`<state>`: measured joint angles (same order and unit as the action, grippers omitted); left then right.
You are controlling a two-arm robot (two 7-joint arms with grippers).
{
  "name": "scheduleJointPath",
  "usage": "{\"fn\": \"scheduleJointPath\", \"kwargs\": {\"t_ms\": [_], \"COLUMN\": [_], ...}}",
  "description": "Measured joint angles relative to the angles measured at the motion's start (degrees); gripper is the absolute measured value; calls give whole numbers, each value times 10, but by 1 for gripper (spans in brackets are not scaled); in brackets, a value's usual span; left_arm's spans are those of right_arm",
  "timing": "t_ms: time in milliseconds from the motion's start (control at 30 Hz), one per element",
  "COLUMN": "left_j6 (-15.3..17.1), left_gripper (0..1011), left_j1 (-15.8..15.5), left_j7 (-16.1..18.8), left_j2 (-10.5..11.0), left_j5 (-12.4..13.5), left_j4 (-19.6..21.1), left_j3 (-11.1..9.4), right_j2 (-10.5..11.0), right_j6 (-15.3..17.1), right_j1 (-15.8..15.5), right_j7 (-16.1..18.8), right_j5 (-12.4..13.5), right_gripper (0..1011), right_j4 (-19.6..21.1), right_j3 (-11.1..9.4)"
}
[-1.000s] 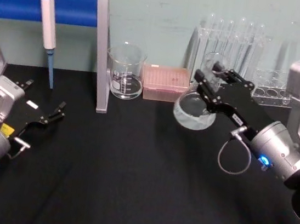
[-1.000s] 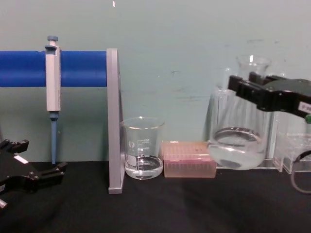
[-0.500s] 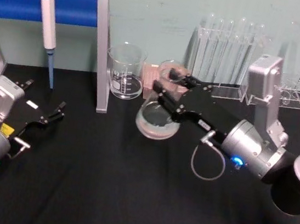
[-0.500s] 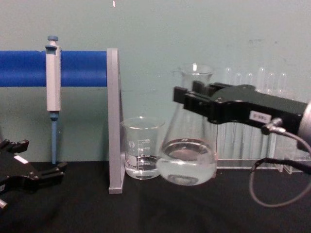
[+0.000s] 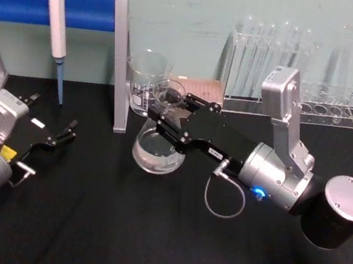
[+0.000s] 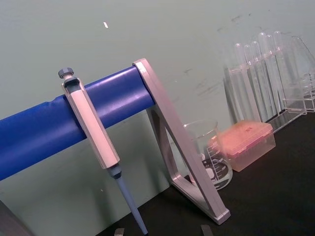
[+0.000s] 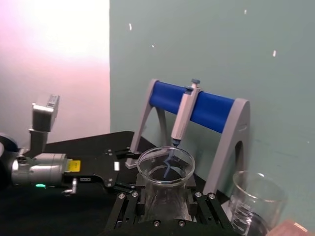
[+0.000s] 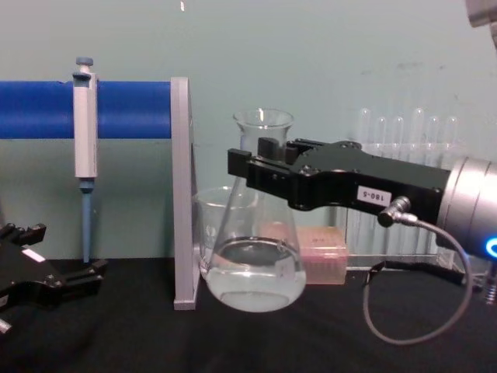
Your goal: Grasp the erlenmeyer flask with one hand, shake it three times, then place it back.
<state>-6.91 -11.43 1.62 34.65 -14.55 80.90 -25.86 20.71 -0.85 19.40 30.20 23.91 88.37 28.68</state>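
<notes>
Head view: right gripper (image 5: 167,109) is clenched on the neck of the erlenmeyer flask (image 5: 157,153), just in front of the beaker (image 5: 145,79). Chest view: erlenmeyer flask overlaps the beaker, upright, holding liquid. Left gripper (image 8: 76,277) is released, well left of the beaker.

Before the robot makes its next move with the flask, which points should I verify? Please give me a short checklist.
1. Right pincer shut on the neck of the erlenmeyer flask: ok.
2. Flask near upright, liquid far below the rim: ok.
3. Base off the table: cannot tell.
4. Gap to the beaker and the blue stand behind: cannot tell; they look near.
5. Left pincer open, parked far left: ok.
</notes>
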Motion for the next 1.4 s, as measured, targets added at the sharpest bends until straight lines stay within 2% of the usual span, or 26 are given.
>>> {"fn": "scheduleJointPath", "kwargs": {"t_ms": [233,300,400,433,467,600,700,733,967,1067,1167,1267,1400], "left_j6": [0,0,0,0,0,0,0,0,0,0,0,0,0], "left_gripper": [1001,1001,1001,1001,1001,1001,1001,1001,1001,1001,1001,1001,1001], "left_j1": [0,0,0,0,0,0,0,0,0,0,0,0,0], "left_j7": [0,0,0,0,0,0,0,0,0,0,0,0,0], "left_j2": [0,0,0,0,0,0,0,0,0,0,0,0,0], "left_j5": [0,0,0,0,0,0,0,0,0,0,0,0,0], "left_j4": [0,0,0,0,0,0,0,0,0,0,0,0,0], "left_j3": [0,0,0,0,0,0,0,0,0,0,0,0,0], "right_j2": [2,4,6,8,8,16,19,20,21,19,15,12,3], "right_j6": [-5,-7,-7,-7,-7,-7,-6,-5,2,4,5,6,9], "right_j1": [-11,-20,-28,-35,-35,-64,-78,-89,-124,-131,-133,-131,-119], "right_j7": [-40,-63,-78,-88,-88,-128,-145,-157,-195,-200,-198,-192,-168], "right_j5": [-16,-26,-31,-35,-35,-45,-48,-49,-56,-59,-62,-63,-64], "right_gripper": [450,450,451,451,451,450,450,450,450,450,451,450,450], "right_j4": [7,13,18,22,22,42,50,57,79,84,84,81,72], "right_j3": [-12,-25,-38,-48,-48,-89,-108,-122,-169,-180,-184,-183,-172]}}
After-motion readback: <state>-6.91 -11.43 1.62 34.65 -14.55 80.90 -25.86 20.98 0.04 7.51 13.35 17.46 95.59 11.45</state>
